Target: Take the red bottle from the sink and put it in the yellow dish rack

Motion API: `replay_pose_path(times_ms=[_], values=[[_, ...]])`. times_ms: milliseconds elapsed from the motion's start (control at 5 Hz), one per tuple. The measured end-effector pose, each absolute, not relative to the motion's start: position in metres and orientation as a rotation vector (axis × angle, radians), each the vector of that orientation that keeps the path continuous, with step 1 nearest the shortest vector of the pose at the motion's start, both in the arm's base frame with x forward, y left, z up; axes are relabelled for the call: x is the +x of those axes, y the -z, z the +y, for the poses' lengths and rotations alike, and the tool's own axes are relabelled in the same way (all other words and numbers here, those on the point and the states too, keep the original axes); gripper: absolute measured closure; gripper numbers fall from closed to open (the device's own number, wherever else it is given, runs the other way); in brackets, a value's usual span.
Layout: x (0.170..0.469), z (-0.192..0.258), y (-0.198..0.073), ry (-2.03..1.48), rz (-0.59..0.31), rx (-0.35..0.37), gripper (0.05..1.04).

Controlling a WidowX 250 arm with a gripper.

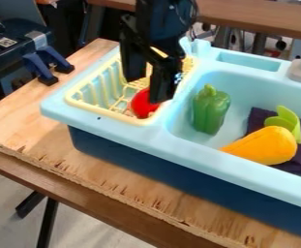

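Red object [141, 105] sits in the yellow rack [104, 112] below the gripper's [146, 91] widely parted fingers; its long axis and pointing direction are unclear.

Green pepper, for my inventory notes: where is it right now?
In the camera view, the green pepper is at the basin's left, between the yellow rack and the orange squash.

Glossy pepper [211, 110], rough wooden tabletop [24, 116]
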State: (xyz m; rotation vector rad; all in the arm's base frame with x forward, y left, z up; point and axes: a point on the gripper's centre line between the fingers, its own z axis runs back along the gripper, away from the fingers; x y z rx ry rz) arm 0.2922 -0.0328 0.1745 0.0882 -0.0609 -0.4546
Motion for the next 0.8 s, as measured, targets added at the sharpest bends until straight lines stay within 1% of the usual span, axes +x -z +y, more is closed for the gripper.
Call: replay_pose_path(times_ms=[200, 400, 600, 800], values=[[0.29, -0.031, -0.175, 0.467, -0.048, 0.084, 0.077], [0.293, -0.03, -0.199, 0.469, -0.106, 0.097, 0.078], [0.292, -0.03, -0.22, 0.472, -0.129, 0.169, 0.077], [0.277, -0.028, -0.235, 0.412, -0.133, 0.183, 0.077]])
